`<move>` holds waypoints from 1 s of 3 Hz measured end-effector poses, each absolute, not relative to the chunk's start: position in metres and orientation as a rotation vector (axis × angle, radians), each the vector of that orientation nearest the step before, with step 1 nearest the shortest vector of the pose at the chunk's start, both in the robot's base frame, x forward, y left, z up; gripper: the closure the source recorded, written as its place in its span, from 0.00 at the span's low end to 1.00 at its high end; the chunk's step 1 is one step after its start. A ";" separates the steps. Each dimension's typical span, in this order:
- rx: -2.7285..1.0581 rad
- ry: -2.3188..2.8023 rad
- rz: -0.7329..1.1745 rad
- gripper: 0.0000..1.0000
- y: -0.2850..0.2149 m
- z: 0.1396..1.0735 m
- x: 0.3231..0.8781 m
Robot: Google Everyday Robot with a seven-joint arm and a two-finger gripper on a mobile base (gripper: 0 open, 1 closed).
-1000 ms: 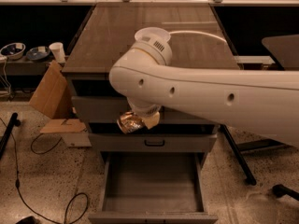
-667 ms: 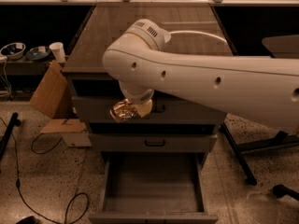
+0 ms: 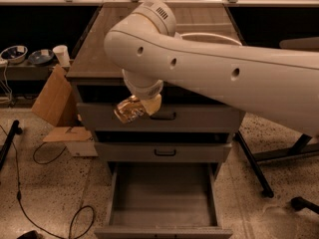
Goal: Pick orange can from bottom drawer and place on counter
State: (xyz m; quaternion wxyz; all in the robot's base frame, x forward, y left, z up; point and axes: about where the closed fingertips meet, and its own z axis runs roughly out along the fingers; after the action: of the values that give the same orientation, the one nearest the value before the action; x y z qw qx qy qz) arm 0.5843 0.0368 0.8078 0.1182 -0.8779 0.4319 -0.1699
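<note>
My gripper hangs under the big white arm, in front of the top drawer's front and just below the counter's front edge. It is shut on the orange can, which looks shiny gold-orange and lies tilted, sticking out to the left. The bottom drawer is pulled open below, with a plain grey inside and nothing in it. The counter is the glossy wood-grain top of the cabinet; the arm covers much of it.
The two upper drawers are shut. At the left, a low shelf holds bowls and a white cup. A cardboard box leans beside the cabinet. Cables lie on the floor. Dark stand legs are at the right.
The arm has swung left and risen a little, carrying the can from in front of the middle drawer up to the top drawer's front.
</note>
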 end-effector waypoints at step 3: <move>-2.469 1.128 -0.573 1.00 0.055 0.884 0.596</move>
State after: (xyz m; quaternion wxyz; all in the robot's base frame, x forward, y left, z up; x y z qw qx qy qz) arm 0.5964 0.0547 0.8845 0.1825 -0.8750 0.3997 -0.2031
